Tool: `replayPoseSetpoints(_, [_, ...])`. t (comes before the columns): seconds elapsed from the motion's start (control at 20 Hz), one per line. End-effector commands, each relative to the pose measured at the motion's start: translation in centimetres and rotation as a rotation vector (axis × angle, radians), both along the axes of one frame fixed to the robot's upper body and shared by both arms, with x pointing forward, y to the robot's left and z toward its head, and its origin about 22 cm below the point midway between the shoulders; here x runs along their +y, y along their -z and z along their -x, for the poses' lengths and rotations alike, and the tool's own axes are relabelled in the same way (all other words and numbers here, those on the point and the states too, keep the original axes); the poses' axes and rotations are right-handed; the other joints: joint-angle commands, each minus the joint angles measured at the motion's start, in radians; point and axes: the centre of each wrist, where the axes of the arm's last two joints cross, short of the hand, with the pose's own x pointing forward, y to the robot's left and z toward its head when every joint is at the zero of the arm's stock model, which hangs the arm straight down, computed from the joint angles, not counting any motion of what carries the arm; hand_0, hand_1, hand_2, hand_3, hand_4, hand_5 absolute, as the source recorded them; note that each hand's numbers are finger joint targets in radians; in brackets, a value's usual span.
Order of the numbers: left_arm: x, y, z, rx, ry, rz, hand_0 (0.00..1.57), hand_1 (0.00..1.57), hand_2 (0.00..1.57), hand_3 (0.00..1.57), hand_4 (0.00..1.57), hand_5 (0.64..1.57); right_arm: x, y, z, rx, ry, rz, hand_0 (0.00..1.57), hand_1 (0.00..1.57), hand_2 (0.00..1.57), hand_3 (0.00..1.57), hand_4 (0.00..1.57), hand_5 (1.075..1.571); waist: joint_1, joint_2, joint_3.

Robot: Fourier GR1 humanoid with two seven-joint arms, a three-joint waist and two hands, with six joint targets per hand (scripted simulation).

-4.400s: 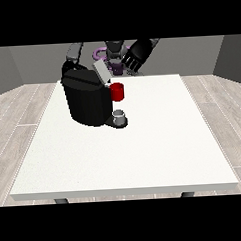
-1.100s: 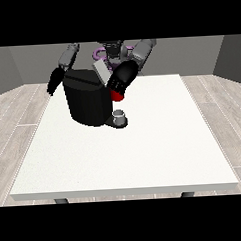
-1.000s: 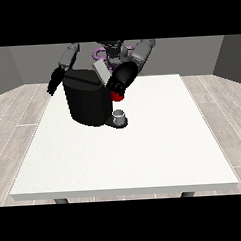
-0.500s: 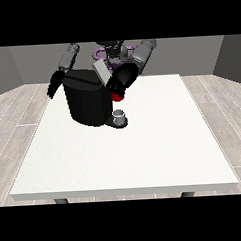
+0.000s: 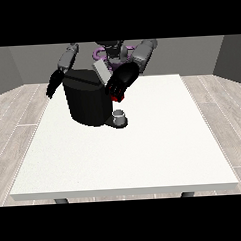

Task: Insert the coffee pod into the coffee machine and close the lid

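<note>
Black and squat, your coffee machine point(image 5: 89, 101) stands upright at the white table's point(image 5: 144, 156) far left, its grey lid point(image 5: 102, 72) tilted up. Your hand at the view's right point(image 5: 121, 81) covers a red thing at the machine point(image 5: 117, 97), fingers curled. Your other hand point(image 5: 53, 86) hangs left; its fingers you cannot tell. A grey cup point(image 5: 119, 115) sits on the machine's base.

Robot hand at the view's right point(image 5: 121, 81) is covering most of a red thing at the machine point(image 5: 117, 98); only a sliver is showing below it. The coffee machine point(image 5: 89, 101) is hiding part of the white table behind it.
</note>
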Motion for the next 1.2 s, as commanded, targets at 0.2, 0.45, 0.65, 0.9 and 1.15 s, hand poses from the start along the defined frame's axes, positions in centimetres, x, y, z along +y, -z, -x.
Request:
replayPoseSetpoints(0.2, [0.7, 1.3, -0.1, -0.04, -0.028, -0.017, 0.0, 0.0, 0.53, 0.45, 0.0, 1.571, -0.5, -0.7, -0.3, -0.034, 0.007, 0.013, 0.0, 0.0, 0.0, 0.0, 0.15, 1.571, 0.018, 0.018, -0.003])
replayPoseSetpoints(0.45, [0.0, 1.5, -0.2, 0.051, 0.0, -0.02, 0.0, 0.0, 0.3, 0.2, 0.0, 1.571, -2.0, 2.9, 0.3, 0.068, 0.056, -0.022, 0.0, 0.0, 0.0, 0.0, 0.17, 1.571, 0.078, -0.052, -0.0023])
replayPoseSetpoints(0.65, [-1.6, 6.7, -0.7, 0.177, -0.021, 0.025, 0.0, 0.0, 0.0, 0.0, 0.0, 1.571, -2.1, 5.6, 1.7, 0.164, 0.09, -0.03, 0.0, 0.0, 0.0, 0.0, 0.14, 1.571, 0.103, -0.172, -0.0029])
replayPoseSetpoints(0.9, [-4.4, 11.6, -0.1, 0.283, 0.074, 0.085, 0.0, 0.0, 0.18, 0.0, 0.0, 1.571, -7.7, 9.7, 3.6, 0.273, 0.177, -0.05, 0.0, 0.0, 0.0, 0.0, 0.0, 1.571, 0.21, -0.267, -0.0026])
replayPoseSetpoints(1.15, [-5.0, 20.2, 1.6, 0.388, 0.174, 0.614, 0.0, 0.0, 0.0, 0.0, 0.37, 1.571, -7.9, 12.4, 6.3, 0.362, 0.23, -0.074, 0.0, 0.0, 0.0, 0.0, 0.0, 1.571, 0.31, -0.407, -0.0058])
